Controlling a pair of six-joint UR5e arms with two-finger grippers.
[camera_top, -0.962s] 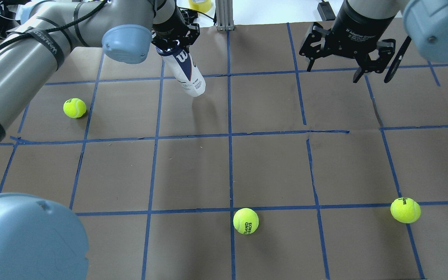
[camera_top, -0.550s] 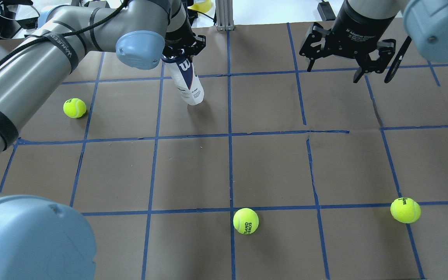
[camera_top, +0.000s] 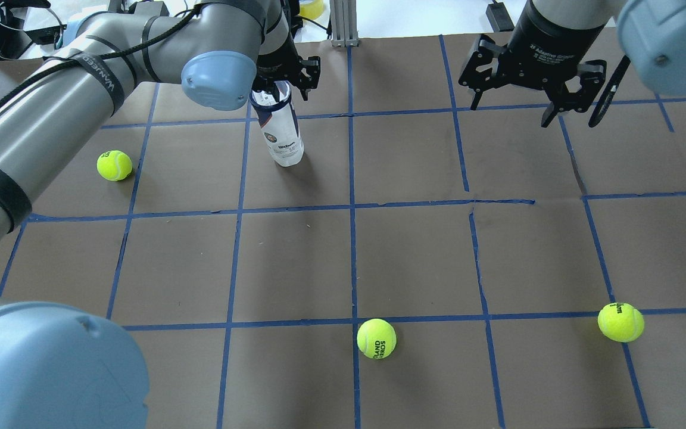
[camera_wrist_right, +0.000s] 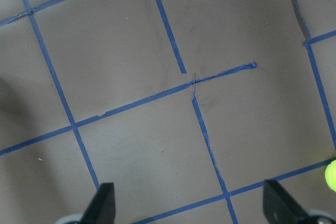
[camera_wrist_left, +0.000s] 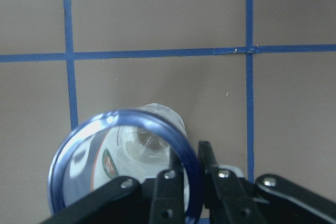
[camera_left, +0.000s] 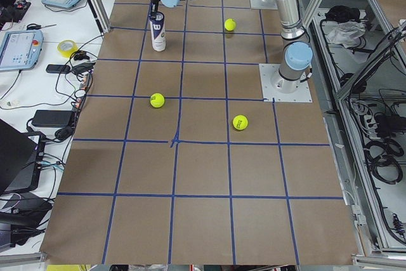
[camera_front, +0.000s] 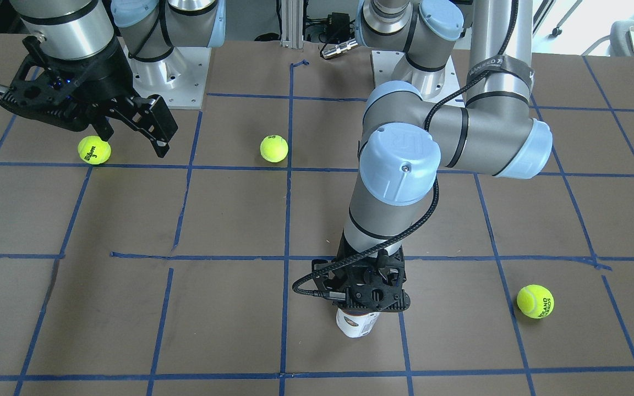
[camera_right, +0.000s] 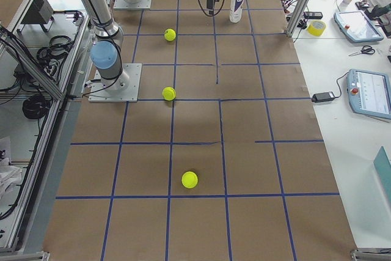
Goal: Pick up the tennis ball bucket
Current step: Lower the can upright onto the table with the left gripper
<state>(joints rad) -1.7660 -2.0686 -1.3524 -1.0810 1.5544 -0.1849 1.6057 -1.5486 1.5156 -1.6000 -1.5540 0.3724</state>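
Left pincer (camera_top: pixel 281 84) lets go of clear, navy-rimmed bucket (camera_top: pixel 284 136).

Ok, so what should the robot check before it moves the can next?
1. Grip: left gripper is letting go of the can at its rim, one finger inside and one outside. Not ok.
2. Can upright: ok.
3. Nothing inside to spill: the wrist view shows the bare bottom. Ok.
4. Can's base off the table: cannot tell.
5. Right gripper open and away from the can: ok.
6. Nearest ball apart from the can: ok.
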